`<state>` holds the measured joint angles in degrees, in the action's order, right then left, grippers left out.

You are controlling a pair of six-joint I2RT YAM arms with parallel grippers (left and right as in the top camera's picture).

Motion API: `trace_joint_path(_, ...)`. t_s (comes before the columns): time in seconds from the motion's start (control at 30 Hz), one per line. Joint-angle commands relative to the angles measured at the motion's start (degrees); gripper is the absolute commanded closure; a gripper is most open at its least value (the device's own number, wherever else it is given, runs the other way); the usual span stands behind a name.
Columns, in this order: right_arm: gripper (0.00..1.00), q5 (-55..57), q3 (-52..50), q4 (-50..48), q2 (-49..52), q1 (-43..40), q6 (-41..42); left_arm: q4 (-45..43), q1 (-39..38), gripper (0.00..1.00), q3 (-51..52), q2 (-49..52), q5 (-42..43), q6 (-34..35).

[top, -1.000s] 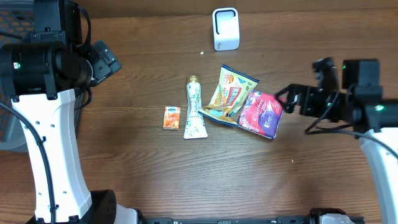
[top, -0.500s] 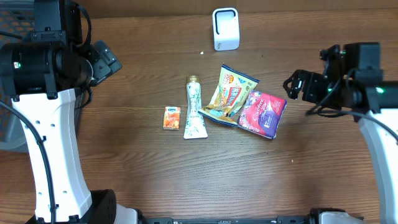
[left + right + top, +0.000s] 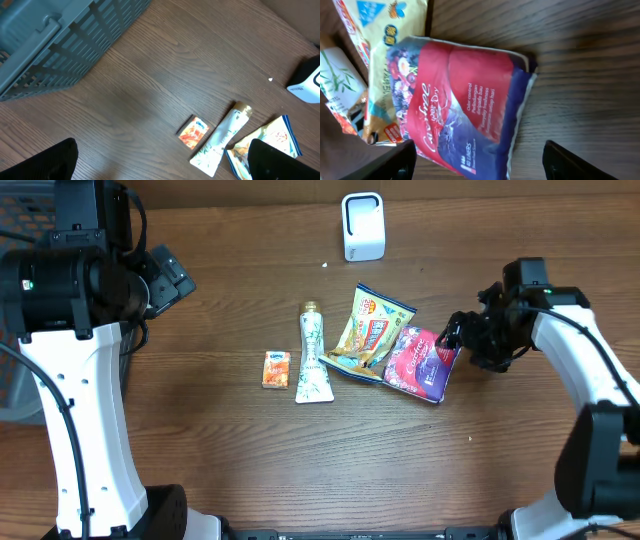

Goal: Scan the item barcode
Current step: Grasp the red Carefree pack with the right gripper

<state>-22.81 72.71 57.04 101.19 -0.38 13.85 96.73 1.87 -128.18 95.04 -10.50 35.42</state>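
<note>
Right gripper [image 3: 482,161] jaws apart, above red pouch [image 3: 465,100] mid-table, toward right edge. My worry: pouch touches yellow packet [image 3: 368,325]; closing may snag both or crumple film, hiding barcode from scanner [image 3: 362,225]. Left gripper [image 3: 160,160] apart, empty.

A wooden table [image 3: 300,470] carries a white scanner [image 3: 362,225] at the far middle and, nearer, left to right, an orange packet [image 3: 276,369], a tube [image 3: 313,355], a yellow snack bag [image 3: 368,330] and a red-and-purple pack [image 3: 422,364].
</note>
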Motion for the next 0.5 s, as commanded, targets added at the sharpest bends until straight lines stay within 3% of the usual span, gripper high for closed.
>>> trace_joint_path(0.0, 0.19, -4.3, -0.7, -0.9, 3.5, 0.0, -2.8, 0.1, 0.0, 0.0, -0.1, 0.5, 0.2, -1.1)
trace_joint_path(0.17, 0.22, -4.3, -3.2, -3.8, 4.5, 0.0, -2.7, 0.1, 0.0, 0.0, -0.1, 0.5, 0.2, -1.1)
trace_joint_path(0.23, 0.29, -4.3, -4.1, -4.6, 4.5, 0.0, -2.7, 0.1, 0.0, 0.0, -0.1, 0.5, 0.2, -1.1)
trace_joint_path(0.33, 0.48, -4.3, -4.5, -6.0, 4.5, 0.0, -2.7, 0.1, 0.0, 0.0, -0.1, 0.5, 0.2, -1.2)
trace_joint_path(0.47, 0.52, -4.3, -4.5, -6.9, 4.5, 0.0, -2.8, 0.1, 0.0, 0.0, -0.1, 0.5, 0.2, -1.1)
